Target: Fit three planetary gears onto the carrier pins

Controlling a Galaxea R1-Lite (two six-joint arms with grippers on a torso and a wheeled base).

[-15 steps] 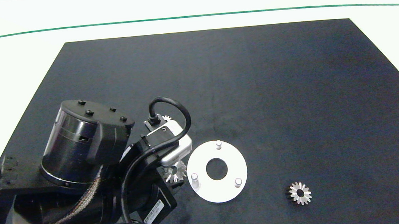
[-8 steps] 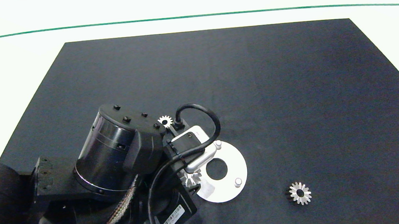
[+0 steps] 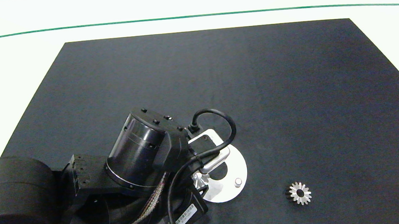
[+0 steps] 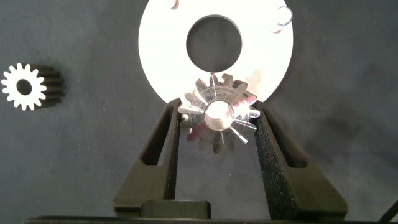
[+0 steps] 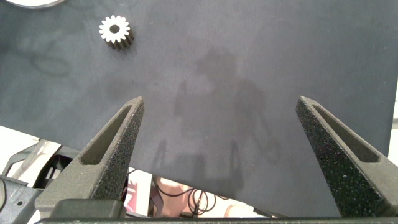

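— Where's the left pincer point(image 4: 216, 118) now?

— Over the near-left rim of the white disc point(image 3: 241, 167), clenched on one of the planetary gears point(image 4: 217, 115). The gear sits flat between the two grey fingers point(image 4: 163, 146), teeth out to the sides, and a round pale face shows right in its centre hole. I judge that to be the top of one of the carrier pins, so bore and pin look lined up, or the gear is already partly on; I can't tell which.

— So what does the move turn on?

— Straight down. The pin's axis stands upright and the gear's hole is directly under the pincer, so it should only need lowering, no sideways shift. If the bore is a touch off, the gear could hang on the pin's lip.

— The other gears?

— One gear point(image 4: 25, 86) lies flat on the dark mat point(image 3: 290, 83) off to one side of the left pincer, apart from the disc. Another gear point(image 3: 300, 193) lies on the counter well away on the far side of the disc, nearer the right arm. Silvery, pointed teeth, round holes.

— And the right pincer point(image 5: 221, 162)?

— Released, fingers spread wide, hanging over bare mat with that gear ahead of it. A free pin point(image 3: 238, 182) stands on the disc's side nearest it.
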